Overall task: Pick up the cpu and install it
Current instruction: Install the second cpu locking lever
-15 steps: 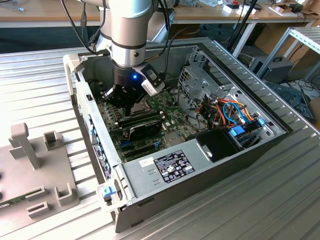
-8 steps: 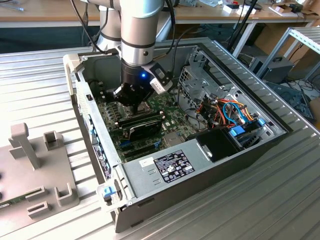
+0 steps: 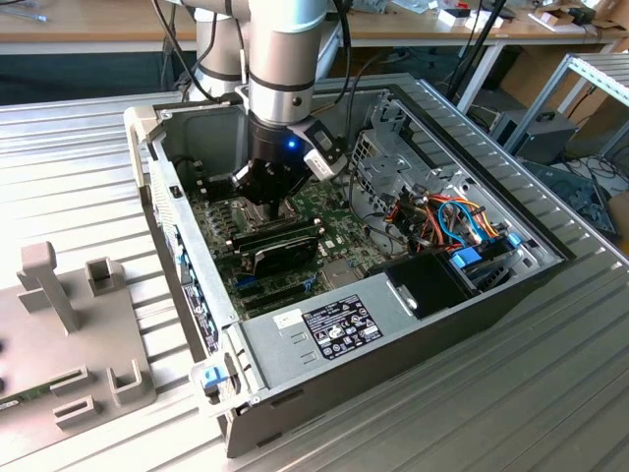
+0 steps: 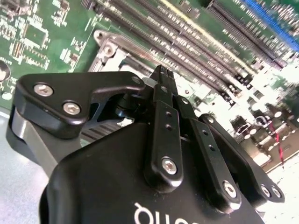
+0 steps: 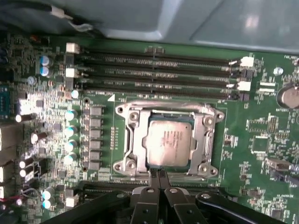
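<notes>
End effector: the end effector (image 5: 158,173) hangs low inside the open computer case (image 3: 324,334), its two fingers (image 4: 161,86) pressed together with nothing between them; in both wrist views the tips meet as one narrow blade.
Chip: the cpu (image 5: 168,143) lies flat in the socket frame (image 5: 131,140) on the green board (image 5: 261,121), silver top up, so the seating looks largely done.
Contact: in the first wrist view the closed tips sit just at the socket's edge nearest the camera; whether they touch the frame I cannot tell.
Neighbours: the memory slots (image 5: 154,72) run along the far side of the socket; the black card (image 3: 280,241) lies just beside the arm in the exterior view.
Risk, pressing: if the tips bear down off-centre, the chip could tip in its seat and bend the contacts beneath.
Risk, sliding: a sideways move at this height could scrape the frame or knock the small capacitors (image 5: 70,135) beside the socket.
Risk, clearance: the wrist is close to the case wall (image 3: 177,206), so a wide swing could strike it.
</notes>
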You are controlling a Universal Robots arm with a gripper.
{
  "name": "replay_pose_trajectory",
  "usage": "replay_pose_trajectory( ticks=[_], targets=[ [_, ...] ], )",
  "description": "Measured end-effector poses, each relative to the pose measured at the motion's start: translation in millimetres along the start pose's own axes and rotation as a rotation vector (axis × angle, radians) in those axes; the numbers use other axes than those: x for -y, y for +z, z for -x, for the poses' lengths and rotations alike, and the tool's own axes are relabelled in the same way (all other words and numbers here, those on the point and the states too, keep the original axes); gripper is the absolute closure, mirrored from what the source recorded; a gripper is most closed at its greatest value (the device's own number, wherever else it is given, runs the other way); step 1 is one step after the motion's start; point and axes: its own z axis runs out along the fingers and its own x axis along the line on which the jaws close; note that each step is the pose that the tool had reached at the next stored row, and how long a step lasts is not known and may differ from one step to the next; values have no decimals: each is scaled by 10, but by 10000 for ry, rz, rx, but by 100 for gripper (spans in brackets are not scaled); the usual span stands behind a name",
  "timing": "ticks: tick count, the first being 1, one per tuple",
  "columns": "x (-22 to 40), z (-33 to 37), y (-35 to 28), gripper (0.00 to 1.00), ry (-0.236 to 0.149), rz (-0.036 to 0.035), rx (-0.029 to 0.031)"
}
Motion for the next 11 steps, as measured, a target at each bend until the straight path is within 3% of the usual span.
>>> replay_pose_trajectory(
  ticks=[3,6,11],
  targets=[
    [-65,5,-5,89,1,1,0],
    [-173,16,-14,89,0,0,0],
    [-225,59,-21,89,2,0,-2]
  ],
)
